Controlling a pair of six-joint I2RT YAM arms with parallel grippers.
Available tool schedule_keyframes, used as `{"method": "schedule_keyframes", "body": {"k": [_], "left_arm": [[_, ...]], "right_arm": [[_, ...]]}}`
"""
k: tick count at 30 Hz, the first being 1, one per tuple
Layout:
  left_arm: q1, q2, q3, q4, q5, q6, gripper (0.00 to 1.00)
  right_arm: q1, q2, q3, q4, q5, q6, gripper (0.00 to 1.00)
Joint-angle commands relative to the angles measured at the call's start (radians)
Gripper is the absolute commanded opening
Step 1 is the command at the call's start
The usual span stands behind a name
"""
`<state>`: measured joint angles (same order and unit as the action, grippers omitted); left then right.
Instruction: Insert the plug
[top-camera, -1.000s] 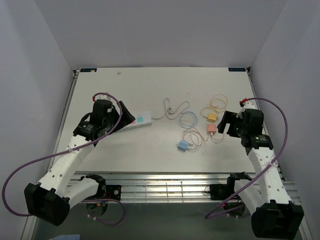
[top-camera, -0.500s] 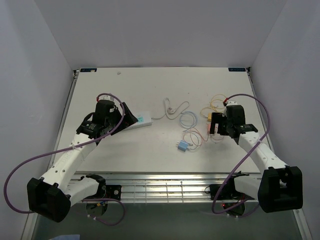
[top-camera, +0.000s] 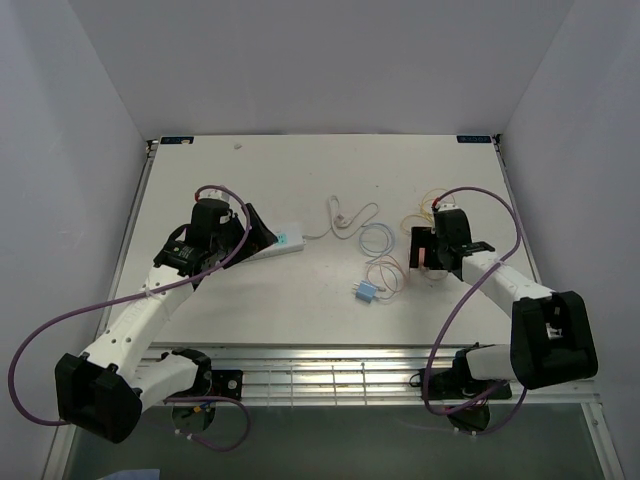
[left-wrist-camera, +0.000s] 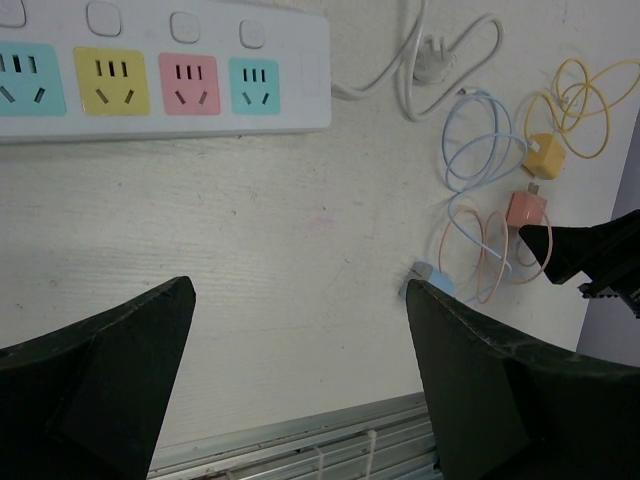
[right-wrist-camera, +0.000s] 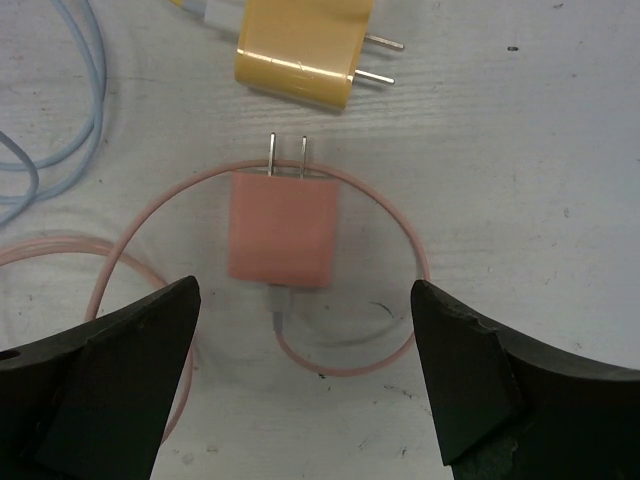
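A white power strip (left-wrist-camera: 160, 70) with blue, yellow, pink and teal sockets lies on the table; in the top view (top-camera: 280, 241) it sits beside my left gripper (top-camera: 262, 237). My left gripper (left-wrist-camera: 300, 300) is open and empty above bare table. A pink plug (right-wrist-camera: 283, 228) with two prongs and a pink cable lies flat, just ahead of my open right gripper (right-wrist-camera: 305, 300). In the top view the pink plug (top-camera: 424, 257) is under my right gripper (top-camera: 422, 250). A yellow plug (right-wrist-camera: 305, 48) lies beyond it, and a blue plug (top-camera: 364, 291) lies to the left.
A white cord with its plug (top-camera: 340, 215) curls at the table's middle. Coils of blue cable (top-camera: 376, 240) and yellow cable (top-camera: 432, 207) lie around the plugs. A slatted metal rail (top-camera: 330, 375) runs along the near edge.
My right gripper has swung left and come over the pink plug. My left gripper has shifted slightly right near the power strip.
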<state>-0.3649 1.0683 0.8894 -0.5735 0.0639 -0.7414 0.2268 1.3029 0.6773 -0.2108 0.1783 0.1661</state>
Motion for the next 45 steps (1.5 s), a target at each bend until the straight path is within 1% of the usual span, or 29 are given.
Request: {"method": "schedule_keyframes", "body": {"k": [1,5,8,9,12,15,20,23,28,29,31,32,34,35,38,43,45], "left_arm": [[-0.005,-0.005,-0.013,0.021,0.011,0.011,0.98],[-0.005,-0.007,-0.014,0.020,0.010,0.010,0.98],[-0.005,-0.004,-0.014,0.021,0.008,0.011,0.98],[-0.005,-0.004,-0.014,0.021,0.008,0.013,0.98],[-0.005,-0.002,-0.015,0.021,0.002,0.010,0.98],[-0.005,0.002,-0.015,0.021,0.004,0.010,0.98],[-0.005,0.004,-0.012,0.023,0.007,0.011,0.98],[-0.005,-0.001,-0.013,0.023,0.005,0.010,0.98],[-0.005,0.005,-0.015,0.021,0.010,0.008,0.98],[-0.005,0.005,-0.017,0.021,0.010,0.007,0.98],[-0.005,0.005,-0.020,0.023,0.011,0.008,0.98],[-0.005,0.005,-0.020,0.023,0.011,0.007,0.98],[-0.005,0.005,-0.020,0.023,0.013,0.007,0.98],[-0.005,0.005,-0.020,0.023,0.014,0.007,0.98],[-0.005,0.009,-0.018,0.024,0.022,0.007,0.98],[-0.005,0.002,-0.026,0.053,0.082,0.020,0.98],[-0.005,-0.002,-0.035,0.081,0.129,0.022,0.98]], "right_arm": [[0.020,0.045,0.027,0.037,0.030,0.022,0.92],[0.031,0.085,0.019,0.057,0.036,0.033,0.95],[0.031,0.104,0.021,0.064,0.035,0.036,1.00],[0.034,0.104,0.018,0.060,0.035,0.038,0.96],[0.037,0.090,-0.008,0.051,0.027,0.041,0.91],[0.037,0.067,-0.039,0.080,0.024,0.041,0.91],[0.037,0.087,-0.038,0.108,0.023,0.041,0.87],[0.037,0.101,-0.039,0.129,0.036,0.042,0.80],[0.037,0.137,-0.027,0.148,0.033,0.039,0.76],[0.037,0.142,-0.027,0.151,0.030,0.039,0.70],[0.037,0.145,-0.030,0.156,0.029,0.044,0.65],[0.037,0.145,-0.031,0.156,0.029,0.047,0.57],[0.037,0.130,-0.044,0.169,0.026,0.050,0.53],[0.037,0.121,-0.051,0.175,0.026,0.049,0.46],[0.037,0.090,-0.064,0.183,0.029,0.043,0.40],[0.037,0.003,-0.067,0.169,0.042,0.036,0.36],[0.037,-0.036,-0.067,0.148,0.050,0.039,0.34]]}}
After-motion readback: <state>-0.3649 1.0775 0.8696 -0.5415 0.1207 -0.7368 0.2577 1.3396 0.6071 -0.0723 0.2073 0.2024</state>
